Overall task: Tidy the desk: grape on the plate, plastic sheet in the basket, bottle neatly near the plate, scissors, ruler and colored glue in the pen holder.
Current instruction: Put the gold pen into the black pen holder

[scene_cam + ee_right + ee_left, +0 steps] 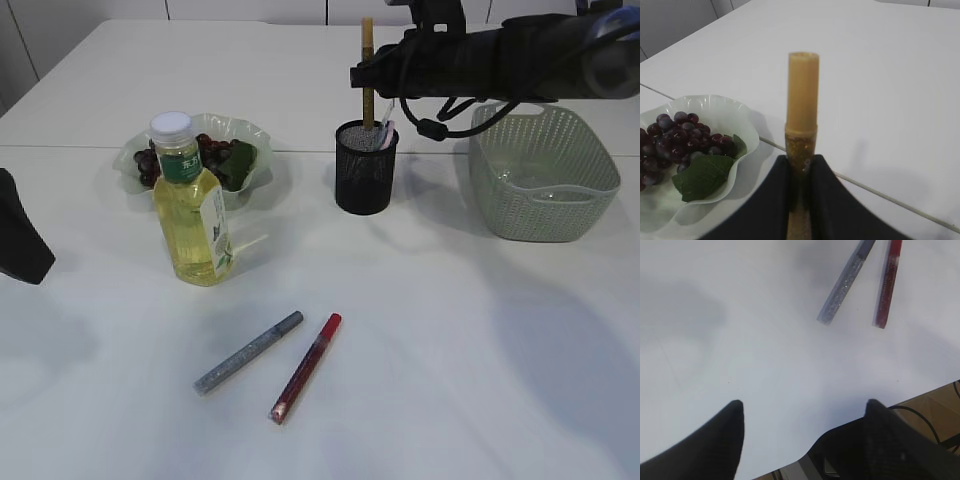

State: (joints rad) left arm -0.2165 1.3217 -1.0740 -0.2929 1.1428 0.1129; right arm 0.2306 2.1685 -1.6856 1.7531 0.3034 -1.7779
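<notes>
My right gripper (368, 78) (801, 161) is shut on a gold colored glue stick (367, 60) (802, 100) held upright, its lower end at the mouth of the black mesh pen holder (365, 168). Pale and pink items stand in the holder; I cannot tell what they are. A silver glue stick (248, 352) (846, 282) and a red one (305, 367) (888, 282) lie on the table in front. The yellow bottle (190, 205) stands before the plate (262, 160) (747, 125) of grapes (210, 148) (685, 137). My left gripper (25, 255) (803, 407) hangs open over bare table. No plastic sheet shows.
A grey-green basket (540, 170) stands at the right, next to the pen holder. The table's near edge (920, 392) runs just beside the left gripper.
</notes>
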